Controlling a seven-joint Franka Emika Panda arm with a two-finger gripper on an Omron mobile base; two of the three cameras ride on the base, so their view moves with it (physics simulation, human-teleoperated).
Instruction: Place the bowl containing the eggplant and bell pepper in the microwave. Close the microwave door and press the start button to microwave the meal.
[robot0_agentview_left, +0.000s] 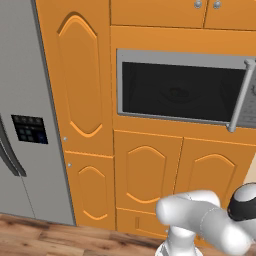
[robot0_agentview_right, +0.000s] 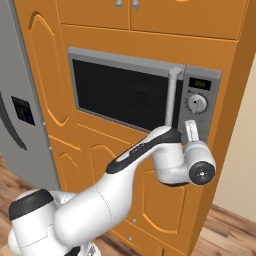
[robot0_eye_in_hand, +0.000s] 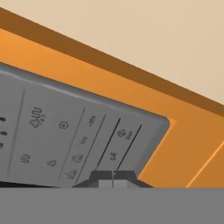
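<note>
The microwave (robot0_agentview_left: 180, 90) (robot0_agentview_right: 140, 95) is built into orange cabinets. Its door (robot0_agentview_left: 172, 92) (robot0_agentview_right: 122, 92) is shut, dark glass facing out, with the bar handle (robot0_agentview_left: 240, 95) (robot0_agentview_right: 172, 97) upright beside the control panel (robot0_agentview_right: 198, 107) (robot0_eye_in_hand: 65, 135). My gripper (robot0_agentview_right: 190, 131) (robot0_eye_in_hand: 113, 181) is shut with nothing between its fingers. It points at the lower part of the panel, close to the button rows; I cannot tell whether it touches. The bowl, the eggplant and the bell pepper are hidden.
A grey fridge (robot0_agentview_left: 25, 125) (robot0_agentview_right: 15, 110) stands to the left. Orange cabinet doors (robot0_agentview_left: 150, 170) run below the microwave, down to a wooden floor (robot0_agentview_left: 50, 237). A beige wall (robot0_agentview_right: 240, 165) lies to the right of the cabinet column.
</note>
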